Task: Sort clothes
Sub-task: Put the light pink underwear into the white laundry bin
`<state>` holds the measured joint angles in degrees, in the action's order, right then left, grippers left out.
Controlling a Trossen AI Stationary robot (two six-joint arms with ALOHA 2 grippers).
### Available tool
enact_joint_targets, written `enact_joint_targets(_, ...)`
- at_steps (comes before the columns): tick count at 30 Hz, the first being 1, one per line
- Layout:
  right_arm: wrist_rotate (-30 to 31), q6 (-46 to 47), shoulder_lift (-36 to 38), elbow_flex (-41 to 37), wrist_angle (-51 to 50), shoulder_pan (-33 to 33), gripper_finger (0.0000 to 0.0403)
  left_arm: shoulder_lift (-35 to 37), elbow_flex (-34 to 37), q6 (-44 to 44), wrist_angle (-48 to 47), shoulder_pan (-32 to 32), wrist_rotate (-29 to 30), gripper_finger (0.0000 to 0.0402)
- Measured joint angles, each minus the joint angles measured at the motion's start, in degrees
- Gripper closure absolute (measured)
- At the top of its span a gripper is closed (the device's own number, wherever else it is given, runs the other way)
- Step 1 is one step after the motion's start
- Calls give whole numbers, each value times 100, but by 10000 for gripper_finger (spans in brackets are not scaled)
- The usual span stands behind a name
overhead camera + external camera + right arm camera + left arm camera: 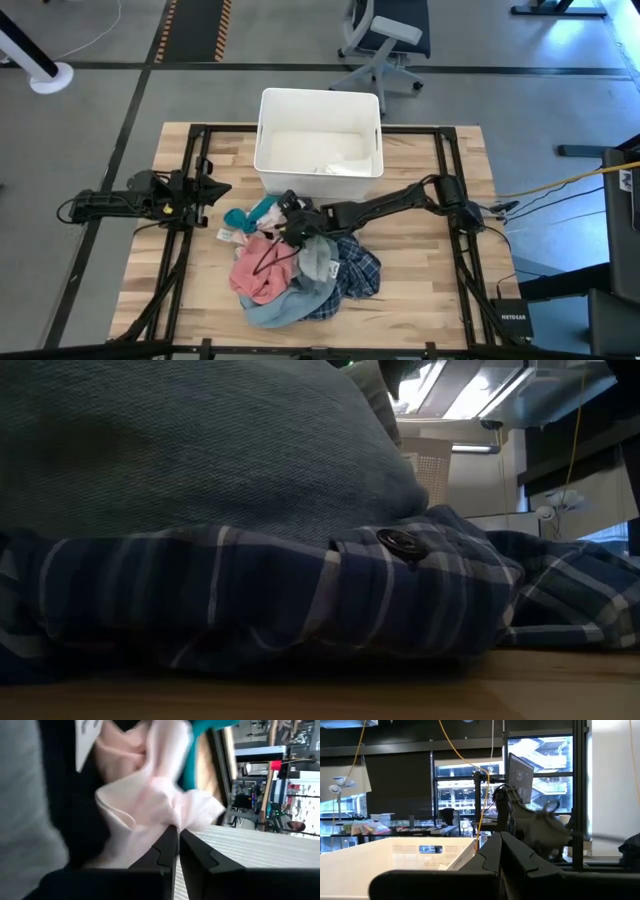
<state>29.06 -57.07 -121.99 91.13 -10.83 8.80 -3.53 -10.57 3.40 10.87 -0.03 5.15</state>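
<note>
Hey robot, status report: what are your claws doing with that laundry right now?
Right claw down on the clothes pile, shut on pink garment. Left claw shut, waiting beside white bin. Nothing blocking.

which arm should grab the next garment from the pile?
Right. Its hand is already over the clothes, fingers shut against pink fabric. The left hand sits off by the bin.

My two arms are dark, near-black, built of slim jointed links. On the left arm (130,198) I see a small yellow mark near the wrist and a black cable looping off its base. The right arm (400,203) has a bulky rounded joint housing. Each tool's fingers (165,852) are matte black, flat-faced, angular wedges.
</note>
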Motion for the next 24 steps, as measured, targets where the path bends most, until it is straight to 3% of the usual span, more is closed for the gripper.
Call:
enact_joint_targets(6, 138, -26, 650, 1, -394, 30, 395, 0, 0, 0, 5, 0, 0, 402)
enact_joint_targets(13, 250, -130, 1559, 0, -777, 24, 379, 0, 0, -26, -13, 0, 0, 402)
enact_joint_targets(19, 311, -234, 2327, 0, -877, 24, 390, 0, 0, -23, -37, 2, 0, 401)
enact_joint_targets(24, 691, -628, 2952, 0, -791, 20, 385, 0, 0, -39, -36, 2, 0, 401)
